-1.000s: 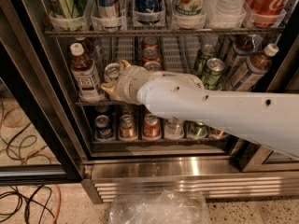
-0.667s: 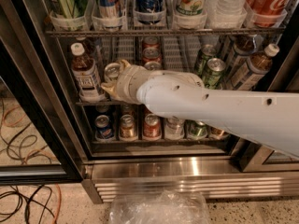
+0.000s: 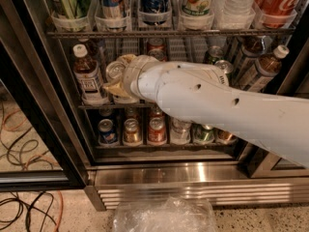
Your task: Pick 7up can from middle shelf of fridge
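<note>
My gripper [image 3: 116, 77] reaches into the fridge [image 3: 193, 178] at the left of the middle shelf [image 3: 89, 105]. Its tan fingers [image 3: 116, 88] sit above and below a can with a silver top [image 3: 114, 69], which I take for the 7up can, and appear closed on it. The can's body is mostly hidden by the fingers and wrist. The can is tipped and lifted from its lane, just right of a brown tea bottle [image 3: 87, 76]. My white arm [image 3: 217, 105] crosses the shelf from the right and hides its middle.
A red can [image 3: 155, 45] and green cans [image 3: 212, 54] stand further back on the shelf, with tea bottles [image 3: 268, 66] at the right. Short cans [image 3: 130, 129] fill the rack below. The dark door frame [image 3: 43, 105] is at left. Cables [image 3: 24, 207] and a plastic bag [image 3: 164, 216] lie on the floor.
</note>
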{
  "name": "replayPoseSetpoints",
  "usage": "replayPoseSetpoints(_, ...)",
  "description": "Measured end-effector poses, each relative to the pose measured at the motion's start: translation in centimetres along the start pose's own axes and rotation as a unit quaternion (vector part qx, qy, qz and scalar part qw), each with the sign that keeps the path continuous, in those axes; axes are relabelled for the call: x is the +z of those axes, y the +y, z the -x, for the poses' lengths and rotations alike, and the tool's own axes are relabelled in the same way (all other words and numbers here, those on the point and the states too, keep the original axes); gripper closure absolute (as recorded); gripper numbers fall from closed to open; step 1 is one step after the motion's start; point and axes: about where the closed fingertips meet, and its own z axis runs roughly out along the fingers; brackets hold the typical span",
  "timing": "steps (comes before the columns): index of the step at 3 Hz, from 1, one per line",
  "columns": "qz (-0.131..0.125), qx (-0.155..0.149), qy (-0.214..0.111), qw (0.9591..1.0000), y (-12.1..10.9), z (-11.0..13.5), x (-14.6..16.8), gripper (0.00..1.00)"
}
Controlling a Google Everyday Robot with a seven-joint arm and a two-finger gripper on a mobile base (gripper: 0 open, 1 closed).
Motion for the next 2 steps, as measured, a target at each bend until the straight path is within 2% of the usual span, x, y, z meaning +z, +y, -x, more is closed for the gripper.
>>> replayPoseSetpoints(1,0.007,-0.013,0.001,0.9999,0.1,1.3,-0.9,1.00)
replayPoseSetpoints(2,0.045,-0.024,0.009,0.9987,1.3,2.7,-1.2,1.00)
